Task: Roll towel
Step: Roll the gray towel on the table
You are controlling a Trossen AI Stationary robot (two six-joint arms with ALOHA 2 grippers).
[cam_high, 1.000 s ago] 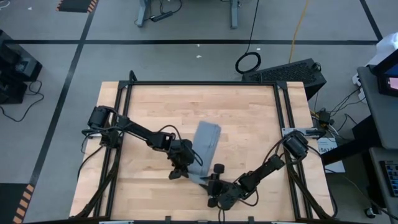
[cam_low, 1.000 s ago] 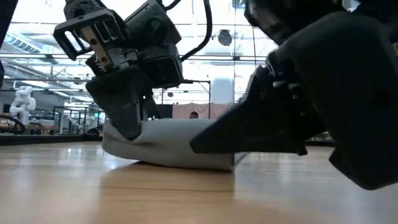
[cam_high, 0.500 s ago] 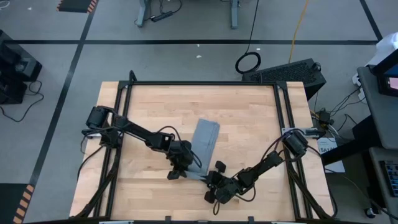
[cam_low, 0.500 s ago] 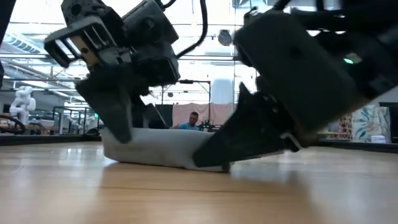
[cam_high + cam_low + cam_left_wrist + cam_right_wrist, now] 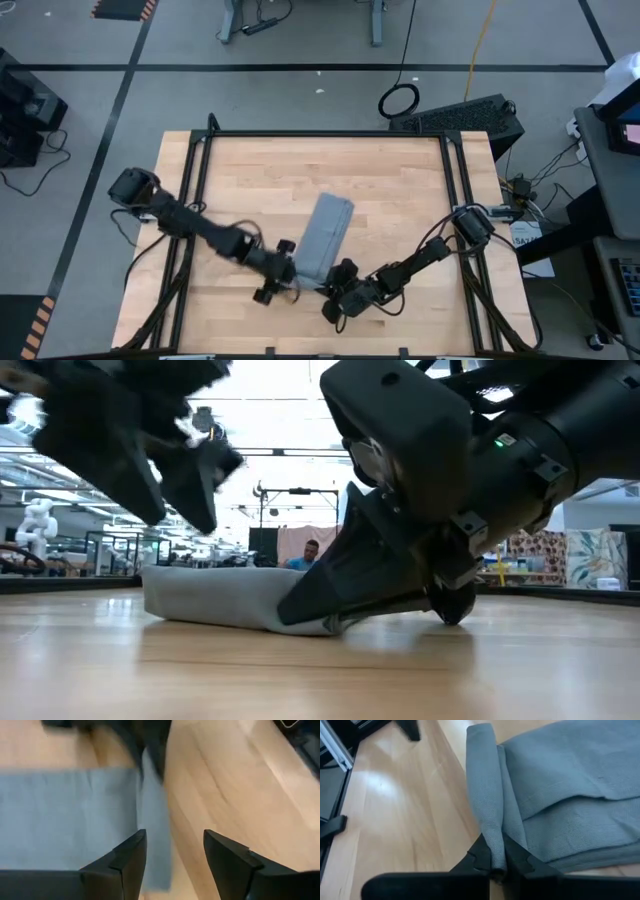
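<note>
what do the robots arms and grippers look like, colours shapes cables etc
Both arms are dark, near-black, jointed segments with rounded motor housings and thin black cables looping along them. The left gripper has two flat, matte black fingers with angled, wedge-like tips. The right gripper has the same dark fingers on a black crossbar. In the low view the right arm's blocky housing carries a small green indicator light.

No readable txt, labels, brand names or nos. that I can make out in any view.
</note>
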